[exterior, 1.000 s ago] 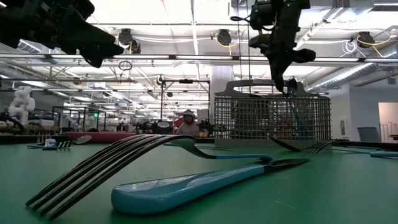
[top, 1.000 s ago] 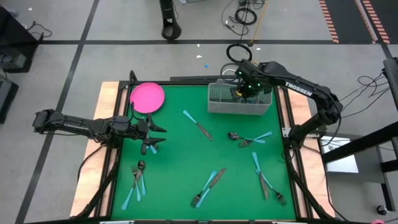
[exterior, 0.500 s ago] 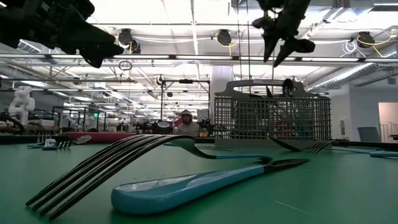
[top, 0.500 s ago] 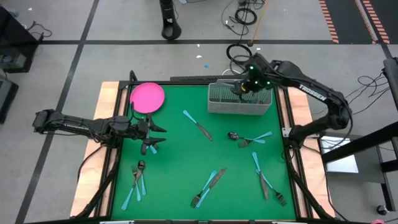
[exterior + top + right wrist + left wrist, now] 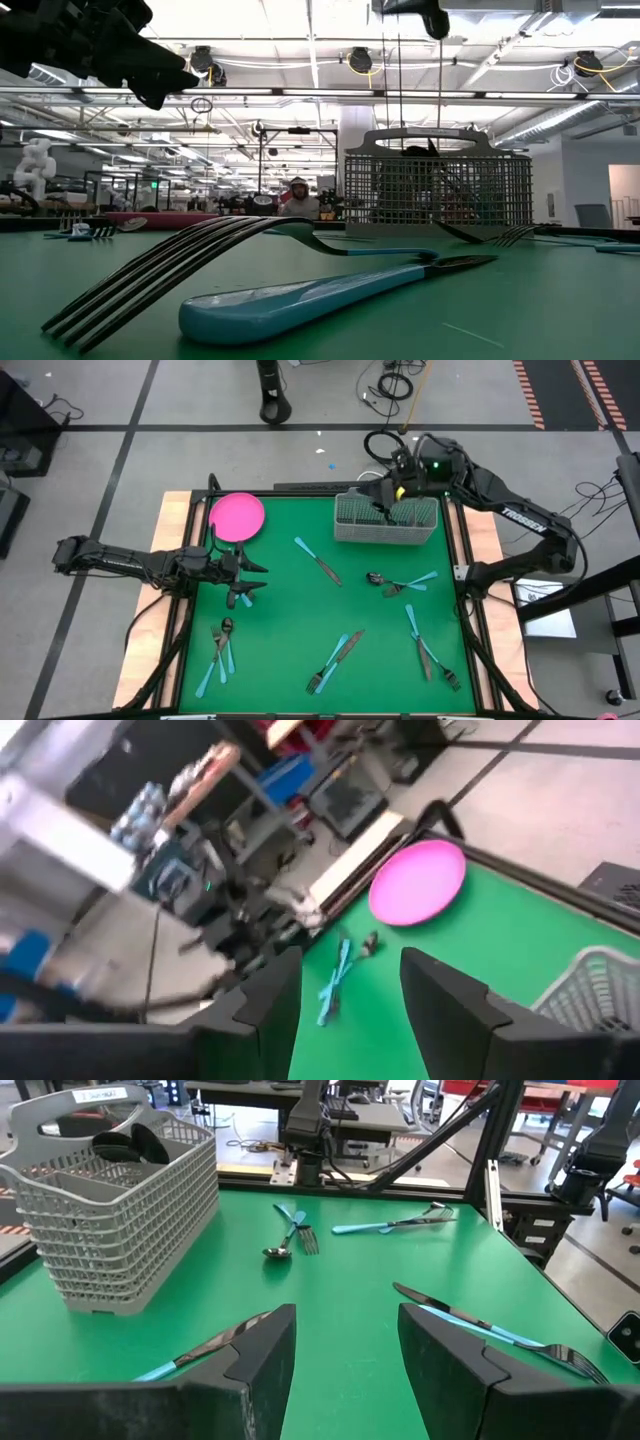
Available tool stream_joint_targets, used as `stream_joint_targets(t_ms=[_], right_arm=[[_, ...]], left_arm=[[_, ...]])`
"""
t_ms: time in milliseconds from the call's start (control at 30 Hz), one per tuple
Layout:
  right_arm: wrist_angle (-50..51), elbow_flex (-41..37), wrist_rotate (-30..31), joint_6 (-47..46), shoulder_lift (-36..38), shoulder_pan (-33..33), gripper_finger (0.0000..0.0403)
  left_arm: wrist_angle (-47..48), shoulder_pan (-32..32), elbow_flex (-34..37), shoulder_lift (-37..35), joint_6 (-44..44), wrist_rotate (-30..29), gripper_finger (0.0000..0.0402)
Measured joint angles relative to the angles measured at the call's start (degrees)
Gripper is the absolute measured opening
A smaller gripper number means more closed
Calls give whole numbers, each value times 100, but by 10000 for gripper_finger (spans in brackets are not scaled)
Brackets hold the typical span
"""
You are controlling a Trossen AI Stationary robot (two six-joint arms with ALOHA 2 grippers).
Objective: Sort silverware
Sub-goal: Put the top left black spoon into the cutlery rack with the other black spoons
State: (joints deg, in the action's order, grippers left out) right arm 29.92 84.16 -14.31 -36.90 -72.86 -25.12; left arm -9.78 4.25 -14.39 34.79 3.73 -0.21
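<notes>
Silverware with light blue handles lies scattered flat on the green mat: a knife (image 5: 318,560), a spoon and fork (image 5: 400,582), pairs at the near edge (image 5: 335,660) (image 5: 428,652) and near left (image 5: 220,655). Dark spoon heads (image 5: 130,1145) stick up from the grey mesh basket (image 5: 385,532) at the far right. My right gripper (image 5: 345,1010) hangs open and empty high above the basket (image 5: 385,490). Over the mat's left side, my left gripper (image 5: 345,1350) stands open and holds nothing.
The round pink plate (image 5: 237,517) sits at the mat's far left corner. In the low view a fork (image 5: 180,265) and a blue handle (image 5: 300,300) lie close to the camera. Wooden strips border the mat's left and right sides.
My right gripper, which pointed down into the basket with shut fingers, has opened and risen well above it. It has moved to the left and tipped up from pointing down to nearly level.
</notes>
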Motion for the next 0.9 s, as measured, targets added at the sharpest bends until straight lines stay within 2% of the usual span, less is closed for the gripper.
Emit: stream_joint_targets(t_ms=[200, 500, 733, 900], right_arm=[[336, 0, 112, 630, -306, 648, 160], [-673, 0, 528, 1593, -1629, 1816, 160], [-1042, 0, 579, 1803, -2755, 2051, 160], [-1264, -4, 533, 2029, -3338, 2165, 160]], left_arm=[[2, 0, 0, 0, 0, 0, 180], [38, 1, 0, -2, 34, -2, 180], [970, -9, 0, -2, 200, -66, 180], [1807, -9, -111, -2, 847, -512, 180]])
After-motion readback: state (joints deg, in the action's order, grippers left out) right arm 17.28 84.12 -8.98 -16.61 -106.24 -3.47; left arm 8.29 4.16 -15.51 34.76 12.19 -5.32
